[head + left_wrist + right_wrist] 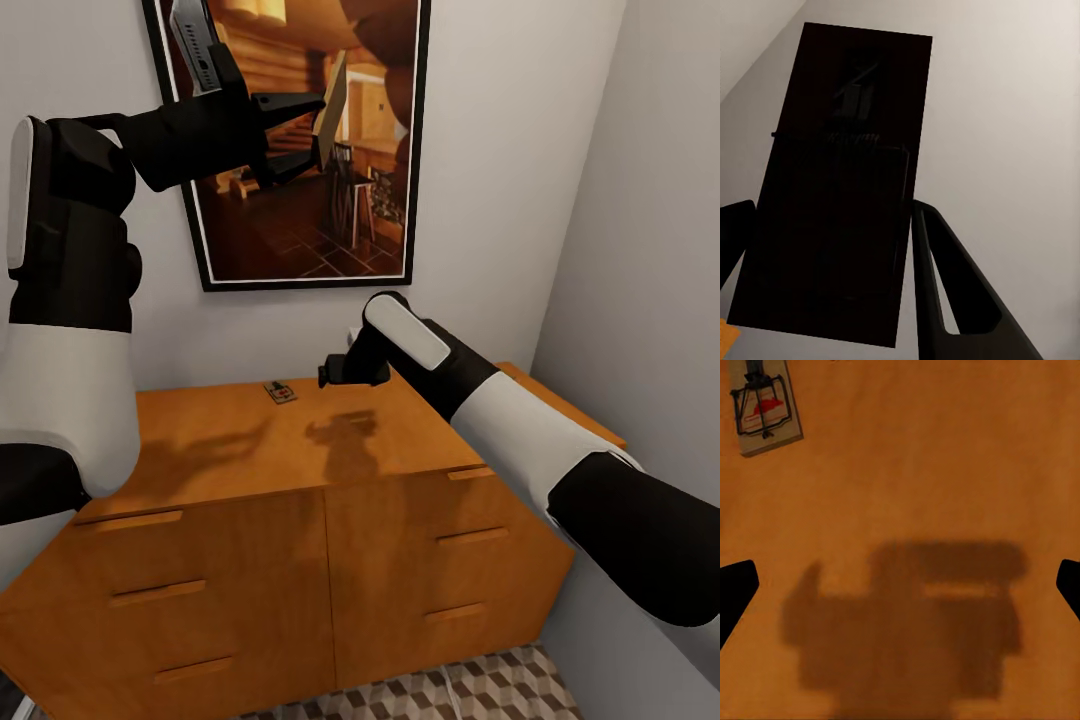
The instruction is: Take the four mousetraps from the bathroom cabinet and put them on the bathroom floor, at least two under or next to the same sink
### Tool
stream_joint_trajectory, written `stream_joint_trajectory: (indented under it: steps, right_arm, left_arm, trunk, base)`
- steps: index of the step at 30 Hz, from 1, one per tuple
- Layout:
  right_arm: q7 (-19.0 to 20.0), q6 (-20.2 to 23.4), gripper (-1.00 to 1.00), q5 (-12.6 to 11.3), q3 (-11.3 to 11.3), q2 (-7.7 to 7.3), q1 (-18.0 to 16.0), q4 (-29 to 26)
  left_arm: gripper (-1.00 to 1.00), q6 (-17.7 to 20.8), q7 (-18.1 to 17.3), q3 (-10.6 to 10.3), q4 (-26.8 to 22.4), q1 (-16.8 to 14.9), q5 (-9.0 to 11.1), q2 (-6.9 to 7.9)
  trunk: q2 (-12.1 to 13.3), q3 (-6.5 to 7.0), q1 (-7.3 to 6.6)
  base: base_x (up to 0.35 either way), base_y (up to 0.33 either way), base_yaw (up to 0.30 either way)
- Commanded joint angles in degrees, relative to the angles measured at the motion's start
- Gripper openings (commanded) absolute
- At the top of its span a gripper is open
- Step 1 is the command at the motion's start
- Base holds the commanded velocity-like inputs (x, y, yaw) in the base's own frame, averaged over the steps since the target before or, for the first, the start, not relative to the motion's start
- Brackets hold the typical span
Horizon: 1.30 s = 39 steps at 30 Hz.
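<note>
One mousetrap [280,392], a small flat plate with wire parts, lies on the top of the orange-brown cabinet [200,450] near the wall. My right gripper [332,374] hovers just right of it, above the cabinet top. In the right wrist view that mousetrap [765,409] lies off to one side of my right gripper [904,577], which is open and empty. My left gripper [320,128] is raised high in front of the framed picture, shut on another mousetrap [331,108]. That mousetrap [840,187] is a dark plate between the left fingers [945,285].
A large framed picture [300,240] hangs on the wall above the cabinet. A grey side wall [640,250] stands close on the right. A strip of cube-patterned bathroom floor [480,690] runs in front of the cabinet drawers [150,590].
</note>
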Motion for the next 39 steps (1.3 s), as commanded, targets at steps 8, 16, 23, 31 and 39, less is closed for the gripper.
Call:
stream_joint_trajectory:
  steps: [8,16,23,31,39]
  right_arm:
    - [-0.5,0.0,1.00,-0.6,0.1,-0.16,0.1,-1.6]
    - [-0.5,0.1,1.00,-0.6,0.2,-0.15,0.2,-1.8]
    - [-0.5,0.1,1.00,-0.6,0.3,-0.08,0.2,-1.9]
    - [-0.7,0.1,1.00,-0.5,0.3,-0.14,0.2,-1.8]
    - [-0.8,0.2,1.00,-0.4,0.4,-0.18,0.2,-1.8]
  left_arm:
    - [-1.00,0.0,0.5,0.0,0.1,0.0,0.4,0.04]
    - [-1.00,0.0,0.5,0.0,0.1,0.0,0.5,0.04]
    - [-1.00,0.0,0.5,-0.1,0.1,0.1,0.5,0.04]
    - [-1.00,0.0,0.4,-0.1,0.2,0.6,0.5,-0.05]
    - [-1.00,0.0,0.4,-0.1,0.2,1.3,0.5,-0.08]
  trunk:
    - [0.0,-0.06,-0.01]
    - [0.0,-0.06,-0.01]
    - [0.0,-0.06,-0.01]
    - [0.0,-0.06,-0.01]
    - [0.0,-0.06,-0.01]
  base:
    - [0.000,0.000,0.003]
    - [0.000,0.000,0.215]
    - [0.000,0.000,0.284]
    - [0.000,0.000,0.274]
    - [0.000,0.000,0.150]
